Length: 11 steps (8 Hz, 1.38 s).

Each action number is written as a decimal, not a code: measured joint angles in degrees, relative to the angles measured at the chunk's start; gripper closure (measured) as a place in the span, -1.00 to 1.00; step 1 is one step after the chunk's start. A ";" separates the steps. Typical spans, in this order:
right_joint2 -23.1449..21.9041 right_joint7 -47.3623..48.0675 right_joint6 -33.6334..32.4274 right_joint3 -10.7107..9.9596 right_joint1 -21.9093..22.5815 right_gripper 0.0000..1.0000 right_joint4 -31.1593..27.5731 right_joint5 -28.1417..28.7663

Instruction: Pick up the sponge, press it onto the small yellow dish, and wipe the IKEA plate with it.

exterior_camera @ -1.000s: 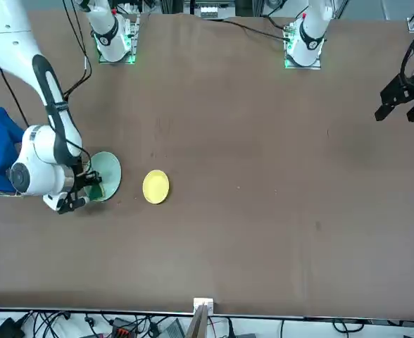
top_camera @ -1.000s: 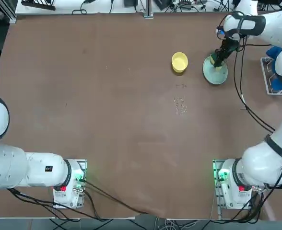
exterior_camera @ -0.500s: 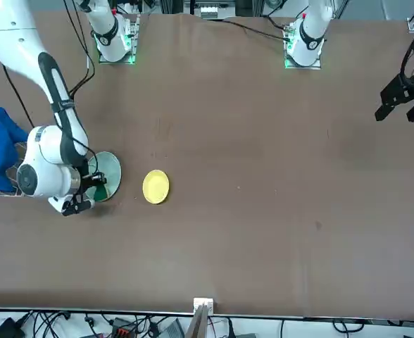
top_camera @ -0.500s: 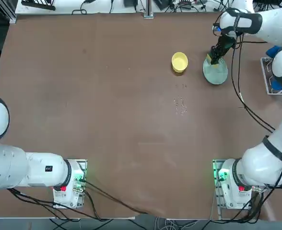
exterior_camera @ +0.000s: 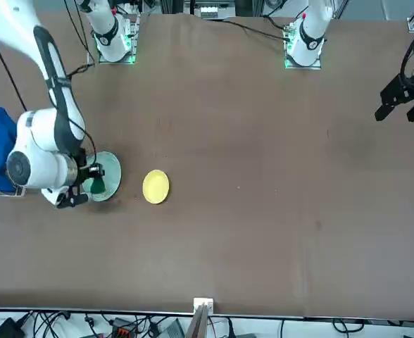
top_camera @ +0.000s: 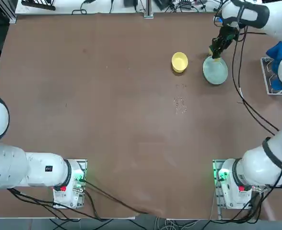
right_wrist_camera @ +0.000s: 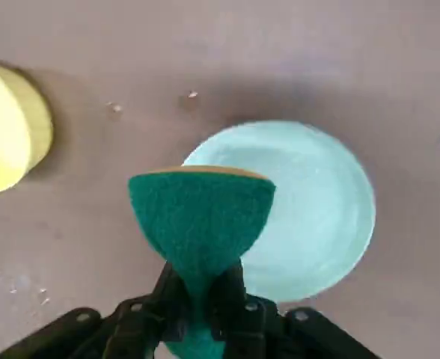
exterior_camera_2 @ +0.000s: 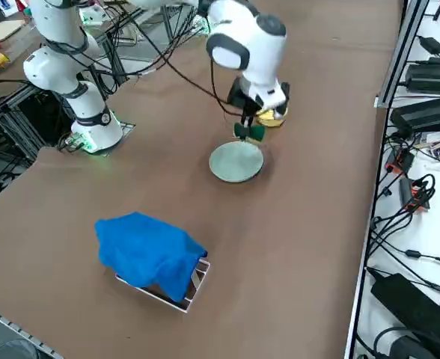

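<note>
Right gripper (right_wrist_camera: pixel 203 288) pinched tight on the sponge (right_wrist_camera: pixel 200 217); the foam is squeezed to a narrow waist between the fingers (right_wrist_camera: pixel 176 292) and fans out beyond them, green scouring face toward the wrist camera, a thin yellow edge showing at its far side. Gripper and sponge hang in the air, clear of the table. In the side view the sponge (exterior_camera_2: pixel 248 132) sits above the far rim of the IKEA plate (exterior_camera_2: pixel 236 161), not touching it.

IKEA plate (top_camera: pixel 215 70) lies flat and bare on the table, pale aqua, raised rim. Small yellow dish (top_camera: pixel 179 62) stands just beside it toward the table's middle, a strip of bare table between the two. Nothing lies between gripper, plate and dish.

Blue cloth (exterior_camera_2: pixel 149 252) is draped over a small tray-like holder at the right edge of the table, well apart from the plate. The right arm's black cable loops down past the plate.

Table (top_camera: pixel 107 110): plain brown top, a few faint pale specks (top_camera: pixel 180 104) nearer the robot than the dish. Cables and power bricks crowd the bench along the far side.
</note>
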 joint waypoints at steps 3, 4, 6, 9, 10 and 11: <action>-12.06 5.96 1.97 0.46 3.43 0.67 -12.66 2.76; -16.27 8.25 5.54 0.61 5.73 0.67 -18.28 4.45; -22.18 16.51 14.70 0.83 13.21 0.67 -28.66 5.74; -22.86 31.48 23.77 1.12 25.82 0.67 -33.57 5.79; -22.03 34.89 27.82 1.14 28.84 0.67 -35.18 5.80; -20.79 37.53 32.06 1.14 31.34 0.67 -36.93 5.80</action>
